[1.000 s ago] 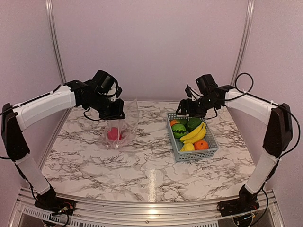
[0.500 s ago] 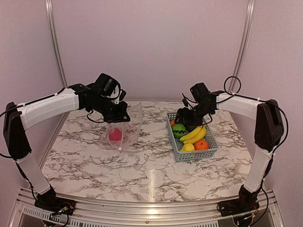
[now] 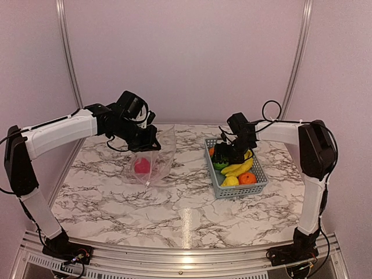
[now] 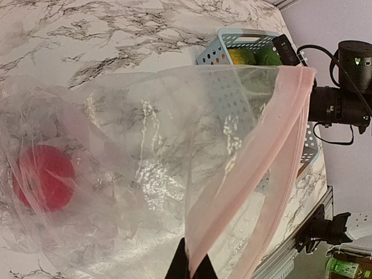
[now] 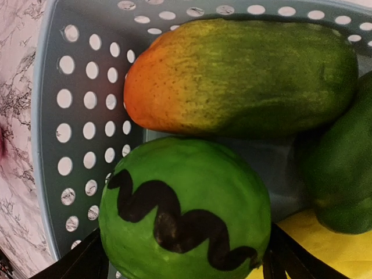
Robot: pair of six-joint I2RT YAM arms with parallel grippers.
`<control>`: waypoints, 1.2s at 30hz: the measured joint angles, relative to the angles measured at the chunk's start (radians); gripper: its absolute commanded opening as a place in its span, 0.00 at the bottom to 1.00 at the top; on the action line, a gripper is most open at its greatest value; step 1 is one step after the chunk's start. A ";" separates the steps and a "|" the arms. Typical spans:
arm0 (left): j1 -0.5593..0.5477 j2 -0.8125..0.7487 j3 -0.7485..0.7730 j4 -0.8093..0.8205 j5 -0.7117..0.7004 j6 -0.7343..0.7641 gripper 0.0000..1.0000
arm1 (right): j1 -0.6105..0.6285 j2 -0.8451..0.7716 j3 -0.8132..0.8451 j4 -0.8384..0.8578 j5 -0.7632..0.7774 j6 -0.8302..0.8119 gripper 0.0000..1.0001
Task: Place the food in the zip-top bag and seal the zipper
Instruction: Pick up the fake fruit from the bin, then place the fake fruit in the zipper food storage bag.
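The clear zip-top bag [image 3: 160,152] stands on the marble table left of centre, with a red apple [image 3: 140,165] inside. My left gripper [image 3: 149,145] is shut on the bag's mouth edge; in the left wrist view its fingertips [image 4: 181,267] pinch the pinkish zipper strip [image 4: 261,157], and the apple [image 4: 43,177] shows through the plastic. My right gripper [image 3: 224,156] is down in the basket, open. Its fingers [image 5: 87,258] stand on either side of the striped green melon [image 5: 186,212], which rests in the basket.
The grey-blue basket [image 3: 233,195] sits right of centre and holds a banana [image 3: 238,167], an orange [image 3: 247,178] and a lemon [image 3: 231,181]. A green-orange fruit [image 5: 244,75] and a green pepper [image 5: 343,174] lie next to the melon. Metal frame posts stand at the back corners.
My right arm has dropped from above the basket's far edge down into the basket, over the melon. My left gripper has shifted slightly right and lower with the bag edge.
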 measured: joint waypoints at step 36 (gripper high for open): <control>0.000 0.041 -0.003 0.060 0.064 -0.057 0.00 | 0.252 -0.423 0.012 0.024 -0.019 -0.062 0.53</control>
